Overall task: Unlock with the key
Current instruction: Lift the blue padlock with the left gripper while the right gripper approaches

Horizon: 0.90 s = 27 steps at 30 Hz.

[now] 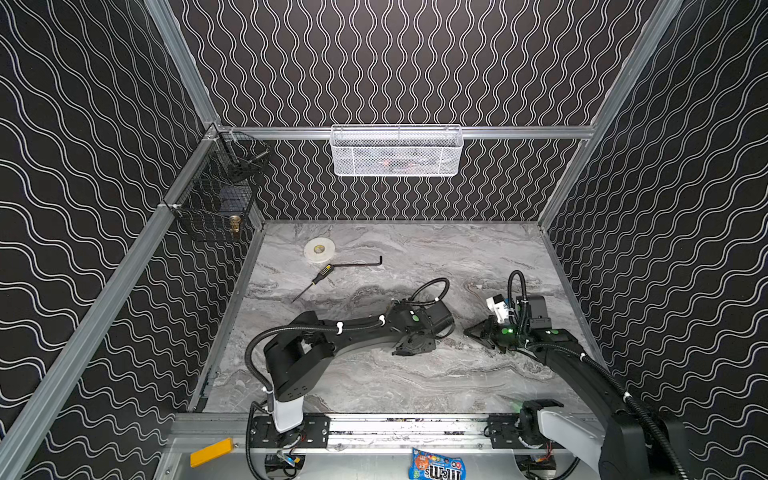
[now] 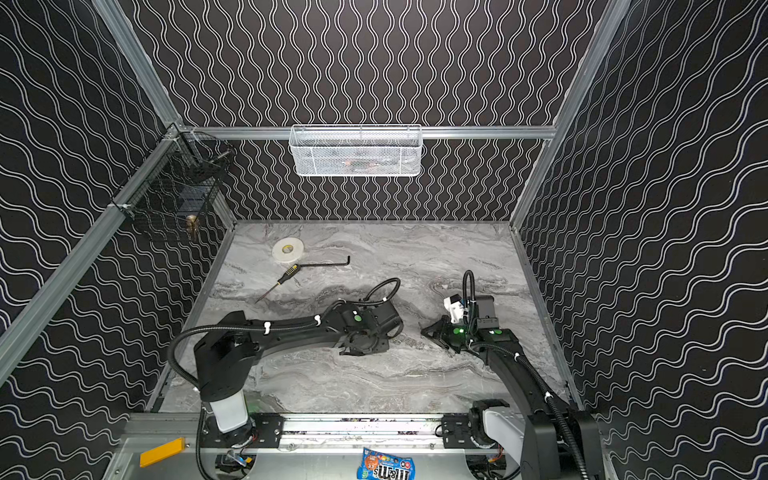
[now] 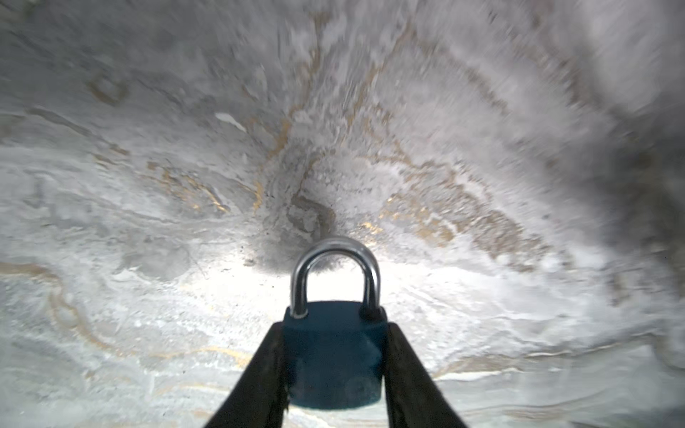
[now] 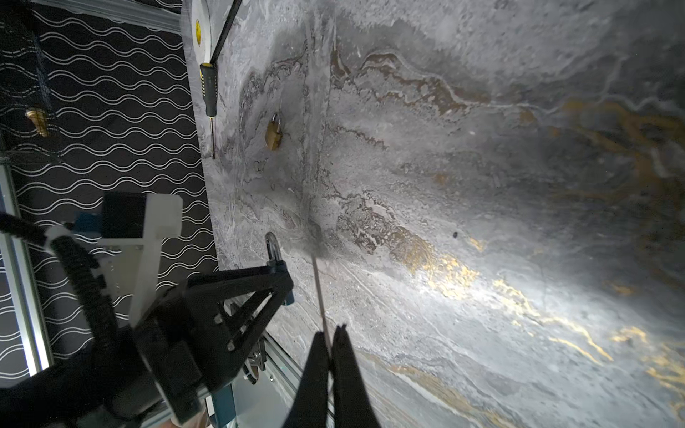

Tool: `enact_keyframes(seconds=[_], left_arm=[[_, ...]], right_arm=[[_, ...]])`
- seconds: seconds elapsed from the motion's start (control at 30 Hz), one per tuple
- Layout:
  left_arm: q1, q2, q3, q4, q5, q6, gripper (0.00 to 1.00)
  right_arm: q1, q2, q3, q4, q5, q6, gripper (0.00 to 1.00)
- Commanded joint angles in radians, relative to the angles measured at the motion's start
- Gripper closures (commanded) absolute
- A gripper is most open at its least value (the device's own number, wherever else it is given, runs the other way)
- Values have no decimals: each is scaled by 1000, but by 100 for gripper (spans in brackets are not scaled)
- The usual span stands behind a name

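Landmark: white tape roll [image 1: 319, 250], back left on the marble table [image 1: 415, 386].

Left of the roll and higher up, a black wire basket [image 1: 208, 199] hangs on the side rail. There is a brass thing [image 1: 235, 224] inside; can't tell what.

Just in front of the roll lies a screwdriver [image 1: 321, 276], its black-yellow handle end right by the roll. A hex key [image 1: 358, 263] lies just right of the roll. A small brass padlock [image 4: 273, 131] lies flat on the table in front of the roll, beside the screwdriver shaft.

Further right and forward of the roll, the left gripper [image 3: 335, 328] sits low over the table. Its fingers [image 3: 259, 370] clamp both sides of the blue padlock [image 3: 333, 367]. The shackle [image 3: 335, 255] points away from the wrist, both legs seated in the body.

Farthest right of the roll is the right gripper [image 4: 330, 332], fingers pressed together and pinching the key [image 4: 318, 285]. The key shows edge-on as a thin strip sticking out past the tips. Its tip is still well short of the blue padlock.
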<state>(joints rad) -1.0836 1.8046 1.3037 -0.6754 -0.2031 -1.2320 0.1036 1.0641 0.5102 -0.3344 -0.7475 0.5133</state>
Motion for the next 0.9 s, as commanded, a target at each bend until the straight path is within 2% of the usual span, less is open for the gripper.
enact_keyframes(seconds=[0.0, 0.2, 0.33, 0.6, 0.73, 0.87], left_arm=[[2, -59, -2, 31, -86, -56, 70], [2, -179, -58, 83, -186, -85, 74], [4, -225, -63, 83, -247, -71, 75], [7, -282, -61, 97, -303, -75, 81], [7, -314, -94, 140, -311, -93, 81], [8, -326, -94, 141, -321, -102, 83]], right_arm=[[25, 8, 31, -31, -3, -20, 100], [161, 27, 95, -45, 64, 7, 100], [260, 40, 114, 16, 88, 60, 100], [417, 45, 108, 144, 134, 188, 100], [478, 34, 86, 252, 139, 276, 100], [527, 14, 80, 333, 202, 346, 100]])
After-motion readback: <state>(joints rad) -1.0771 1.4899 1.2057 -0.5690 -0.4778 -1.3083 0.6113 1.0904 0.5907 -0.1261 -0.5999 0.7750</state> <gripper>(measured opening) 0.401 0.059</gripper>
